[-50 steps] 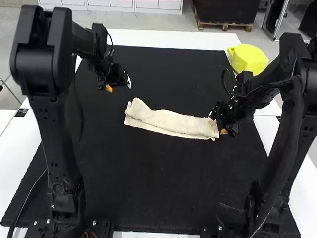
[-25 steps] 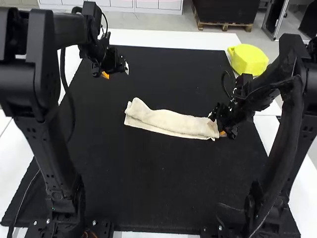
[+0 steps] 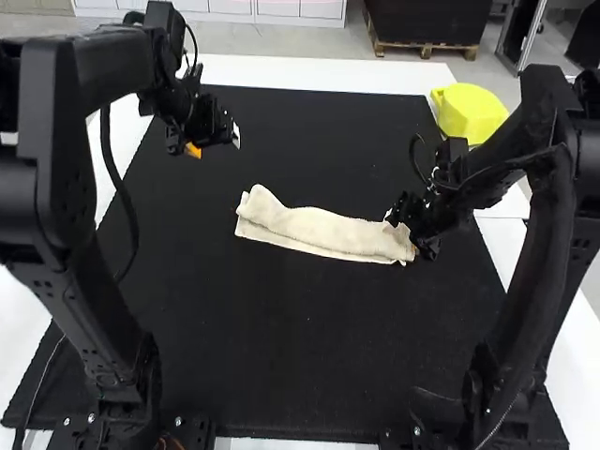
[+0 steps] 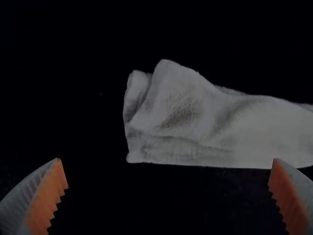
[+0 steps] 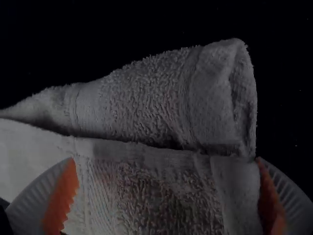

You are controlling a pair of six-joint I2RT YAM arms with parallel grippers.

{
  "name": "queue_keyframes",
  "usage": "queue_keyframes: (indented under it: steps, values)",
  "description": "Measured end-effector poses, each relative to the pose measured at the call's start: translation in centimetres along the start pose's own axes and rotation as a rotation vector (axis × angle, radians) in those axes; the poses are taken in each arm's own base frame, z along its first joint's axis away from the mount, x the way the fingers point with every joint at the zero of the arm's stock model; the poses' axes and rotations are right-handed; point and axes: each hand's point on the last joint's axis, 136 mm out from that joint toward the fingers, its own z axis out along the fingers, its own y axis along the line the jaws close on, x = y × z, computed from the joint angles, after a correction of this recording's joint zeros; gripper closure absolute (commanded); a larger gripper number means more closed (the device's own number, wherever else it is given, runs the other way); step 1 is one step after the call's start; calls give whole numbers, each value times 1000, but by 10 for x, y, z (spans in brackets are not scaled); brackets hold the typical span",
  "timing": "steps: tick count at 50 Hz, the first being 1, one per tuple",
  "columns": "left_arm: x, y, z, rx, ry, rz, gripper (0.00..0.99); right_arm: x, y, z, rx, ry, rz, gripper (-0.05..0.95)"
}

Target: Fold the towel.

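While our left gripper (image 3: pixel 215 143) is wide open and empty near the tabletop's (image 3: pixel 375 77) far-left corner, we've one folded towel (image 3: pixel 319 230) between the side edges, two wide-open right gripper (image 3: pixel 404 234) fingers straddling its right end, unclamped.

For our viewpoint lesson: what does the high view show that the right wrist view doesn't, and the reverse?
High view: the towel's two ends, left gripper, yellow object, white tabletop.
Right wrist view: the towel's looped weave, the hollow end of its fold, the right gripper's toothed pads.
Both: the folded towel and the right gripper at one end.
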Motion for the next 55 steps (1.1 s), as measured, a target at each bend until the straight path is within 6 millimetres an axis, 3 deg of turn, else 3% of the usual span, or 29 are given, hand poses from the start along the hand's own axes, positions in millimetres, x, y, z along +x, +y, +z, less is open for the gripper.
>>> queue_keyframes:
  steps: [18, 21, 27, 30, 47, 55]
  values:
    - [45, 3, -7, -7, 63, -20, 25, 2, -2, 3, 0, 3, 7, 113]
    - [52, 3, -8, -8, 73, -24, 25, 3, -2, 4, 1, 2, 6, 264]
    - [62, 3, -11, -8, 81, -26, 25, 8, -7, 6, 15, 15, 14, 733]
    - [64, 3, -12, -8, 80, -26, 25, 15, -10, 9, 20, 31, 21, 911]
    - [64, 3, -15, -6, 73, -27, 25, 14, -14, 8, 21, 26, 41, 918]
    - [64, 3, -15, -6, 72, -26, 25, 4, -31, 1, 26, 4, 65, 918]
